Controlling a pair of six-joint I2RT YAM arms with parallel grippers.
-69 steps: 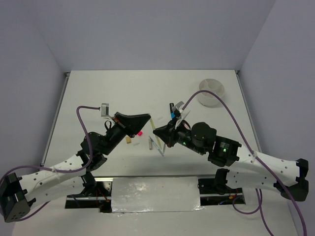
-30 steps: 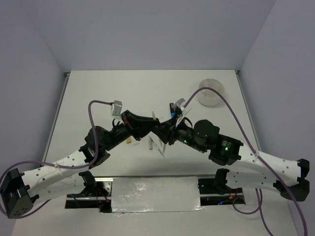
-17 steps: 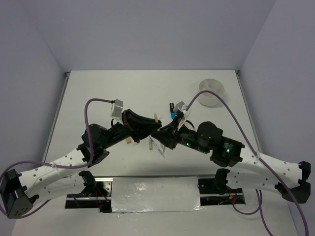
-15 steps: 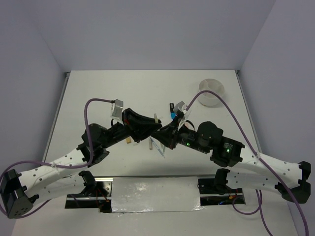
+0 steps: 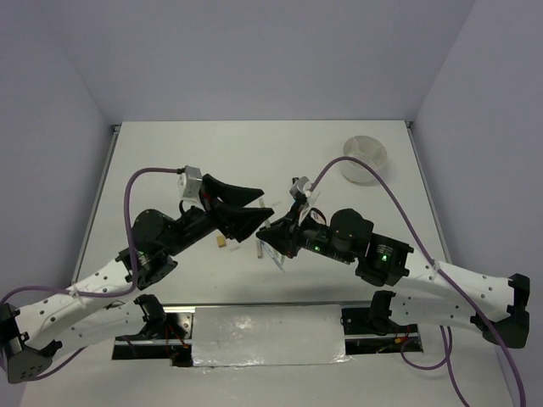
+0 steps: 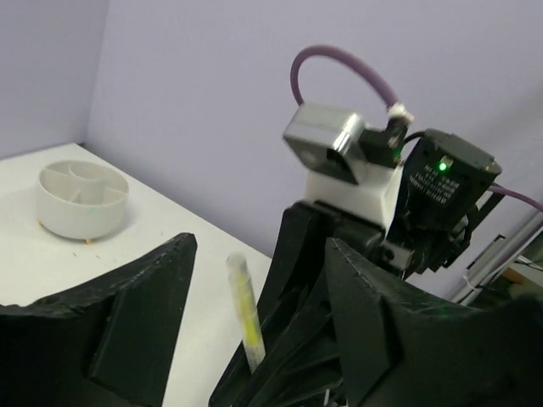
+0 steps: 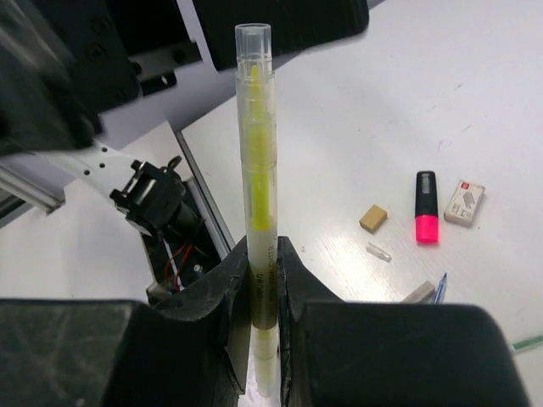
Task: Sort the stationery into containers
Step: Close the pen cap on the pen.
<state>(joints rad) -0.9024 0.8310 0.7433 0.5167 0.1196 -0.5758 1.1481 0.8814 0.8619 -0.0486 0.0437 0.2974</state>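
My right gripper [image 7: 259, 254] is shut on a thin yellow stick [image 7: 257, 161] with a clear barrel, held upright above the table. In the left wrist view the same yellow stick [image 6: 244, 312] stands between the wide-apart fingers of my left gripper [image 6: 259, 284], touching neither. From above, the left gripper [image 5: 265, 201] and right gripper [image 5: 265, 229] meet tip to tip at mid-table. The white divided container [image 5: 365, 159] sits at the far right, also visible as the container [image 6: 82, 200]. Below on the table lie a pink-and-black highlighter [image 7: 426, 219], a white eraser [image 7: 465, 202] and a tan eraser [image 7: 372, 218].
A small clear cap [image 7: 379, 252] and a blue pen tip [image 7: 441, 284] lie near the erasers. Thin pens [image 5: 271, 252] and a tan eraser [image 5: 221, 242] lie under the two grippers. The right wrist camera [image 6: 339, 153] faces my left gripper closely.
The left gripper has opened off the yellow stick and risen a little. The right gripper has shut on the stick and holds it alone.
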